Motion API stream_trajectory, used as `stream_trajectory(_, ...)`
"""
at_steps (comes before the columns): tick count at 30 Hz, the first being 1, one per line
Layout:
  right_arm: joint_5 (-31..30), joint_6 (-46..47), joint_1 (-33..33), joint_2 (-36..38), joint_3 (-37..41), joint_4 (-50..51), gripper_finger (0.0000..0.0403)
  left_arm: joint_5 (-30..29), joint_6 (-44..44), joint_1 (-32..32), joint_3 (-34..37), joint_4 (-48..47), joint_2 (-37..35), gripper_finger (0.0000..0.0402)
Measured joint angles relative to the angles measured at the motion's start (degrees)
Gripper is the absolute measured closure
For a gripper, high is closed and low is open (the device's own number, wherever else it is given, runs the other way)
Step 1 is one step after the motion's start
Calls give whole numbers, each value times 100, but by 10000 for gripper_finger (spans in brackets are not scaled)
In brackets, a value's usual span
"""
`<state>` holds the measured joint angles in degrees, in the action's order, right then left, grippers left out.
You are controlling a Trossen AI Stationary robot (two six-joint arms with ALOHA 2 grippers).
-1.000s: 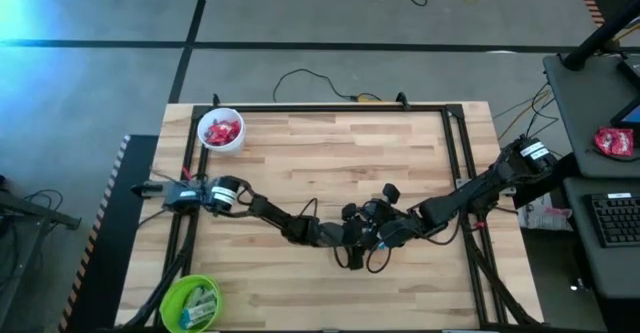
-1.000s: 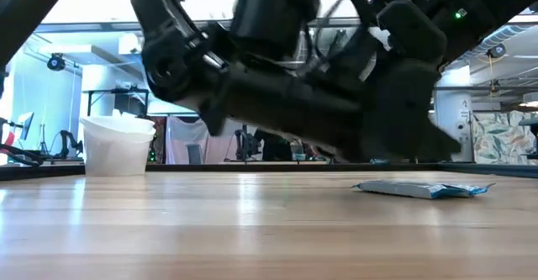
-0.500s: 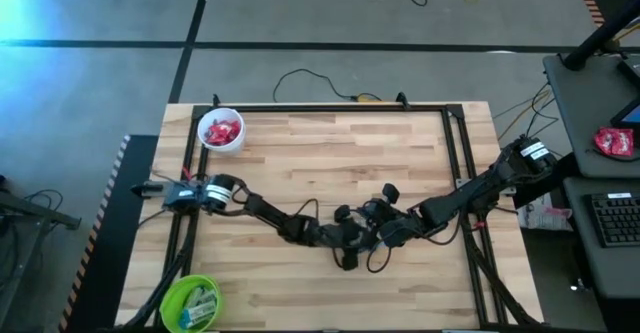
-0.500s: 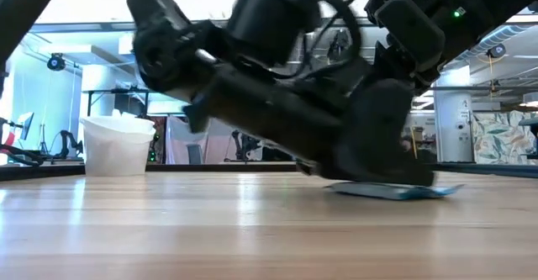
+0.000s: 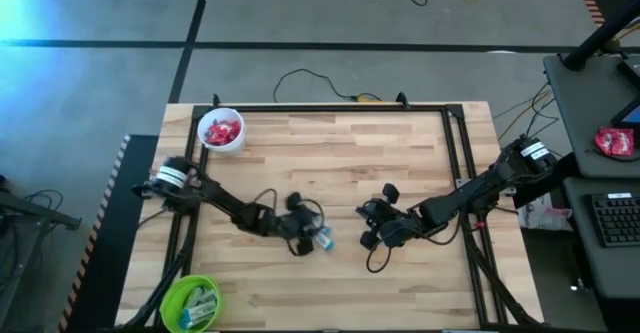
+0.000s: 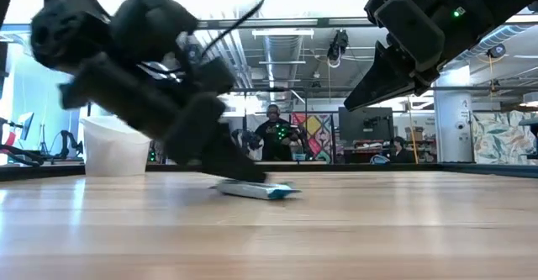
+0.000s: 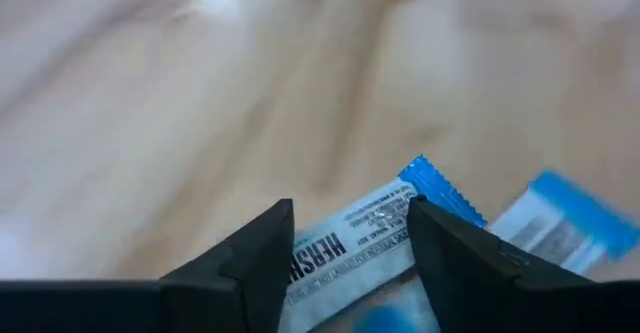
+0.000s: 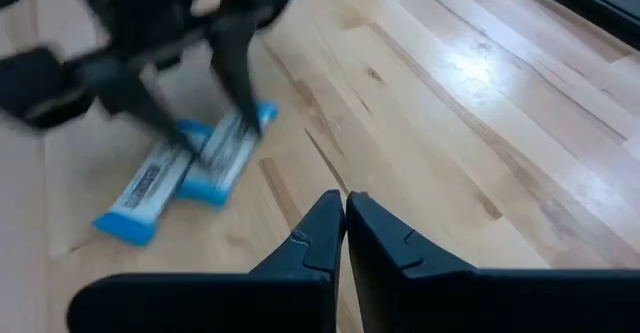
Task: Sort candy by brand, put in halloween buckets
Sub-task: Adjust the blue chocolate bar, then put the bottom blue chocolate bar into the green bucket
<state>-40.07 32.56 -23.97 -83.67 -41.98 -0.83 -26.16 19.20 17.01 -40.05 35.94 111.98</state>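
Two slim light blue and white candies lie flat on the wooden table side by side (image 8: 228, 148) (image 8: 150, 188), left of its middle (image 5: 323, 241). My left gripper (image 5: 305, 241) is open and tilted down over them, its fingertips at the tabletop (image 6: 244, 175). One candy (image 7: 350, 253) lies between its fingers and the other (image 7: 555, 213) just outside. My right gripper (image 8: 345, 223) is shut and hangs above the table to the candies' right (image 5: 368, 235). The white bucket (image 5: 220, 130) holds red candy. The lime green bucket (image 5: 190, 303) holds blue candy. My left gripper comes down slanting from the table's left, one finger (image 8: 240, 93) on each side of a blue candy near its end (image 7: 400, 218). The candy lies flat on the table under the fingertips. Which finger touches it I cannot tell.
The white bucket stands at the far left corner (image 6: 118, 145) and the green one at the near left corner. A black frame (image 5: 455, 153) runs along the table's edges. People sit in the room behind (image 6: 275, 133). Bare wood stretches across the table's far half.
My left gripper has drawn back from beside the right gripper toward the table's left. The blue candy has slid along the table leftward with it, still flat on the wood.
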Motion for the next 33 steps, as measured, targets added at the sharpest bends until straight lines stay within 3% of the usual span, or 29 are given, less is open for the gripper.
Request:
stream_trajectory(5,0,0,0,-1,0,1,390,-329,-135,-40,713,-223,-1176,196)
stream_trajectory(12,0,0,0,0,0,8,390,330,-175,337,1324,-100,-1813,179)
stream_trajectory(17,-2,0,0,-1,0,5,390,335,-332,383,1231,205,-1343,178)
stream_trajectory(23,0,0,0,-1,-1,7,390,973,-851,371,762,912,-337,178)
stream_trajectory(33,0,0,0,-1,0,2,390,898,-413,442,25,1113,693,178)
